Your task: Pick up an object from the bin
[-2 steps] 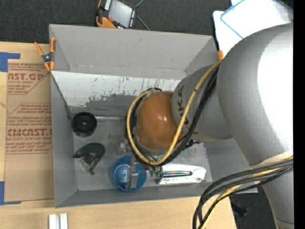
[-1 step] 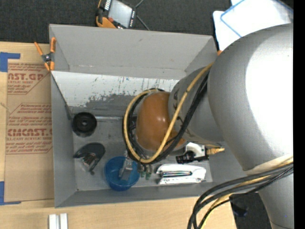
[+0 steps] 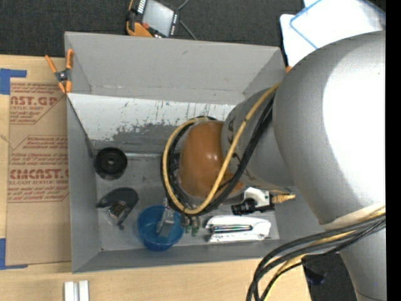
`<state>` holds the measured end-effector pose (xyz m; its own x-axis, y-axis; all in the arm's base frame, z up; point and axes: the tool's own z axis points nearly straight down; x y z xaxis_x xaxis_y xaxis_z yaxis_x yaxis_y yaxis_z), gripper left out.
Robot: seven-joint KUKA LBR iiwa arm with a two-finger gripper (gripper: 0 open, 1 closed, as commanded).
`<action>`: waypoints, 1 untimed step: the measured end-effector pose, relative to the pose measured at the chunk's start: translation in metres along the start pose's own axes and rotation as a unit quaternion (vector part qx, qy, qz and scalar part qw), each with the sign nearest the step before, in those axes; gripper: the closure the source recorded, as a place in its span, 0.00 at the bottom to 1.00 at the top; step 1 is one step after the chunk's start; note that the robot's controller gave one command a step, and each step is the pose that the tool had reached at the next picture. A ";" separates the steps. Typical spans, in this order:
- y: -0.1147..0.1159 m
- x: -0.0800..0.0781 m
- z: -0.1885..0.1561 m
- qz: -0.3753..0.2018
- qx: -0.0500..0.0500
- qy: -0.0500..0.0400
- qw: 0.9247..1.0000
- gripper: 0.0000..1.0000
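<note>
My gripper [image 3: 166,222] comes down from under the arm's orange cover at the bin's front middle, and its tip sits inside a blue round cup [image 3: 153,233]. Whether it grips the cup's rim is hidden by the arm. Just right of the cup lies a white flat packet [image 3: 240,229] with a dark, metallic tool in it. A small white and black piece [image 3: 253,201] lies behind the packet. To the left of the cup lies a black clip-like tool [image 3: 118,204].
A black round disc [image 3: 111,162] lies by the bin's left wall, farther back. The arm with its yellow cables covers the bin's right half. Bare floor shows at the back left, below the sloped rear wall.
</note>
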<state>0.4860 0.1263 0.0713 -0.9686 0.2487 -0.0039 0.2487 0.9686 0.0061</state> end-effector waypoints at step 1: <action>-0.001 0.002 -0.031 0.000 0.002 0.004 1.000 1.00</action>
<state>0.4836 0.1260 0.1027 -0.9687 0.2480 0.0039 0.2480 0.9688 0.0026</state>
